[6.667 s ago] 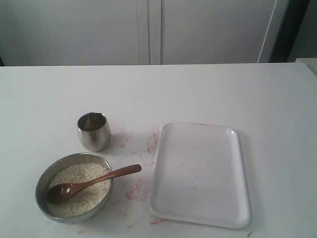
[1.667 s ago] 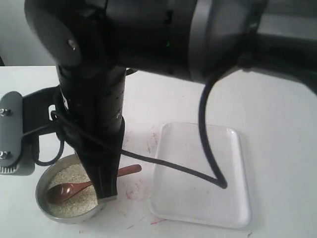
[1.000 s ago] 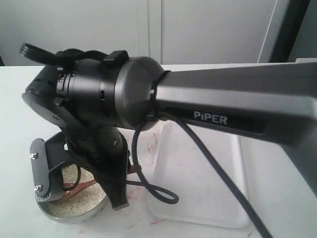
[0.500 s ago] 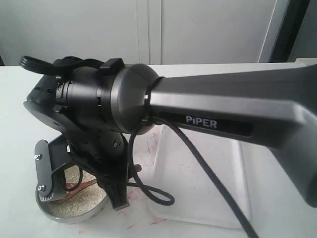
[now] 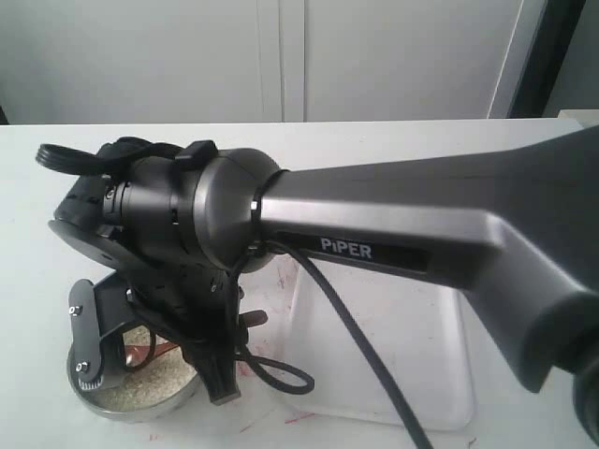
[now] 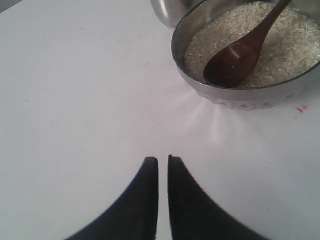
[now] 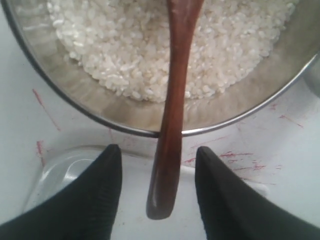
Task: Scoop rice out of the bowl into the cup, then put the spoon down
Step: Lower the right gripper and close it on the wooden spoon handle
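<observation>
White table (image 5: 421,159) streaked with thin red marks (image 5: 285,271), wide steel bowl (image 5: 131,409) stood near its front left, small steel cup (image 6: 167,10) sat close beside the bowl, white rectangular tray (image 5: 440,374) lay to the right.

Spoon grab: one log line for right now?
phase: pre-grasp | right gripper: open, straddling spoon handle, not touching | spoon: in bowl, on rice | left gripper: shut, empty

You have a white table (image 5: 421,159) streaked with faint red marks (image 7: 239,154). Behind it stand pale grey panels (image 5: 374,56) with vertical seams, and a dark upright strip (image 5: 554,47) far right. The light is soft, even.
</observation>
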